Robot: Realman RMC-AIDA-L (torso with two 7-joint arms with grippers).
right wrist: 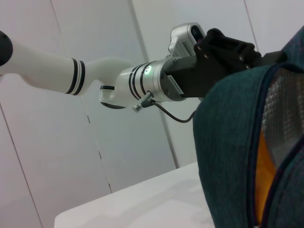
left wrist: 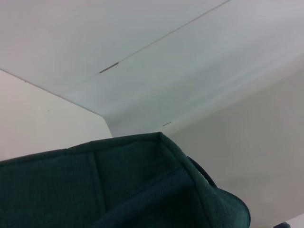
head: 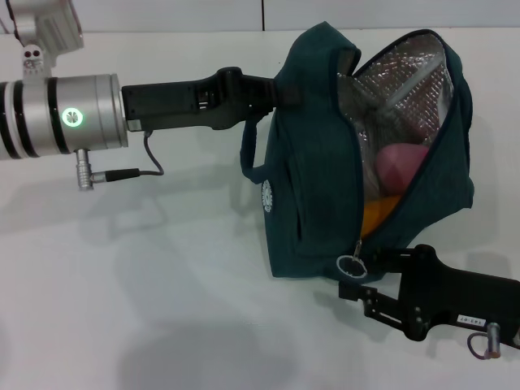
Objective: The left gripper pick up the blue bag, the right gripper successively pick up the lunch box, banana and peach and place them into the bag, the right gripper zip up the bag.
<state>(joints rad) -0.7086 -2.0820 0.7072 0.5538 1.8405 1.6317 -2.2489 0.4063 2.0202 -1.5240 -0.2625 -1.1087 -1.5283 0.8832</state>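
The blue bag [head: 313, 162] stands lifted and tilted on the white table, its mouth gaping toward the right and showing the silver lining [head: 414, 73]. Inside lie the pink peach [head: 400, 162] and, below it, the orange-yellow banana [head: 378, 213], which also shows in the right wrist view [right wrist: 265, 180]. The lunch box is hidden. My left gripper [head: 276, 89] reaches in from the left and is shut on the bag's upper edge by the handle. My right gripper [head: 355, 275] sits open at the bag's lower corner, its fingertips just beside the ring zip pull [head: 351, 264].
The left arm's silver wrist [head: 73, 114] and cable [head: 130, 172] hang over the table's left part. A pale wall [left wrist: 142, 47] rises behind the table. The bag's round white logo [head: 266, 197] faces left.
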